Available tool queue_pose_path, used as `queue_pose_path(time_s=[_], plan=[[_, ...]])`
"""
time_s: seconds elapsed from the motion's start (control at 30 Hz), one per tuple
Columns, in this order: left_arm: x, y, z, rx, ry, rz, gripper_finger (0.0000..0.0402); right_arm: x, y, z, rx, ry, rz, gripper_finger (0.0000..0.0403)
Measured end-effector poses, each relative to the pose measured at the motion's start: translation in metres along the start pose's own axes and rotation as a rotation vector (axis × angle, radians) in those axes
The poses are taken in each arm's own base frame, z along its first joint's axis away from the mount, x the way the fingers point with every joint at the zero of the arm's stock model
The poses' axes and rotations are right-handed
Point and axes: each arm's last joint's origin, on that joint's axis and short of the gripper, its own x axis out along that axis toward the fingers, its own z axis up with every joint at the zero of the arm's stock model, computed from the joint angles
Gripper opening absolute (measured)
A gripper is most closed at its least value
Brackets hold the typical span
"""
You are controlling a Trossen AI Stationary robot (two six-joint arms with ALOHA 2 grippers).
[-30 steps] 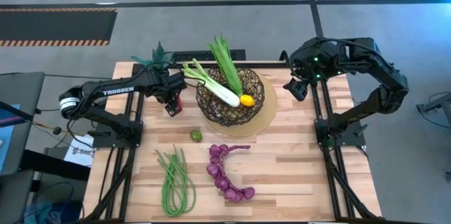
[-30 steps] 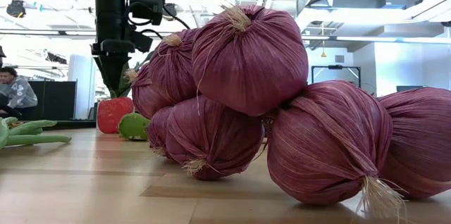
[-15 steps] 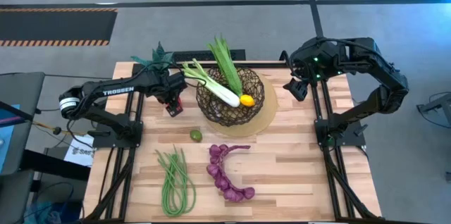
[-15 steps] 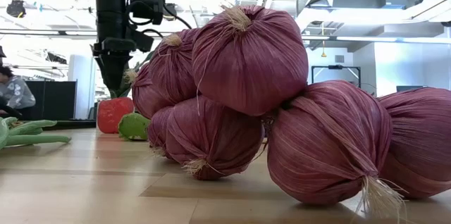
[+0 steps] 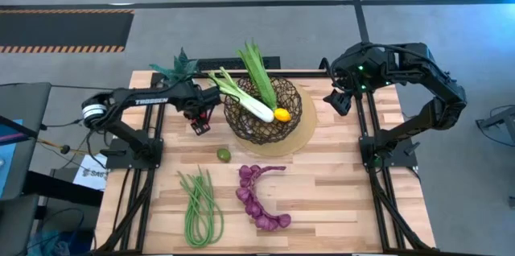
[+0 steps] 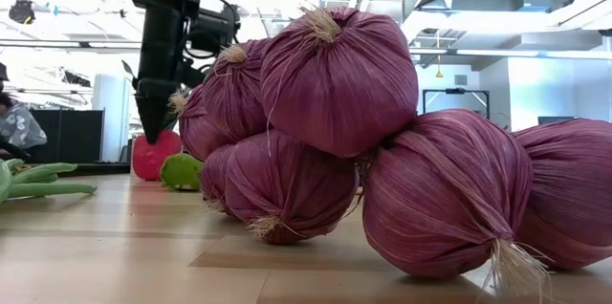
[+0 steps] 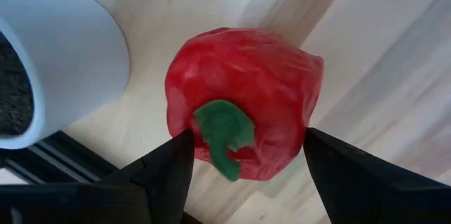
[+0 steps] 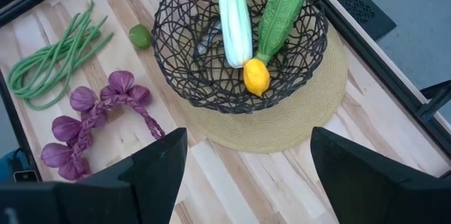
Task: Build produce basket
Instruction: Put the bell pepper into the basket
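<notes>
The red pepper [image 7: 246,90] stands on its base on the table left of the dark wire basket [image 5: 261,111], green stem up; it also shows in the low view [image 6: 155,159]. My left gripper [image 7: 246,146] is open and points down over it, one finger on each side of the stem end. The basket holds the leek [image 5: 241,95], leafy stalks [image 5: 257,75] and lemon [image 5: 282,114]. The lime [image 5: 224,154], green beans [image 5: 199,205] and purple onion string [image 5: 259,196] lie on the table. My right gripper [image 5: 338,101] waits open at the far right. My left gripper comes at the pepper from above, slanting. Its fingers [image 7: 169,168] stand on either side of the pepper's top by the green stem [image 7: 222,129]. I cannot tell whether they touch it. The pepper stands on the table.
The basket stands on a round tan mat [image 5: 302,131]. A small potted plant [image 5: 179,67] in a white pot [image 7: 63,69] stands just beyond the pepper at the far left. Bare wood lies right of the onion string.
My left gripper has turned a little. Its fingertips have come down a little onto the pepper's top. The pepper has stayed where it was on the table.
</notes>
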Motion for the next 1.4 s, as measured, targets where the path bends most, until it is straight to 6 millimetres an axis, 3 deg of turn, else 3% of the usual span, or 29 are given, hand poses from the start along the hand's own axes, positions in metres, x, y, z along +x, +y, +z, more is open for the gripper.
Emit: queue_pose_path(time_s=[0.43,0.6,0.83,1.4], plan=[[-0.001,-0.001,0.002,0.011,-0.032,-0.03,0.0233,0.0,0.0,0.0,0.004,-0.001,-0.001,0.0317],[-0.002,-0.005,0.001,0.022,-0.036,-0.033,0.0165,0.0,0.0,0.0,0.004,-0.002,-0.001,0.0317],[-0.009,-0.015,-0.001,0.067,-0.074,-0.001,0.0018,0.0,0.0,0.001,0.005,-0.011,0.001,0.0317],[-0.056,-0.018,-0.037,-0.014,-0.261,-0.021,0.0,0.0,0.001,0.003,0.008,-0.033,0.009,0.0317]])
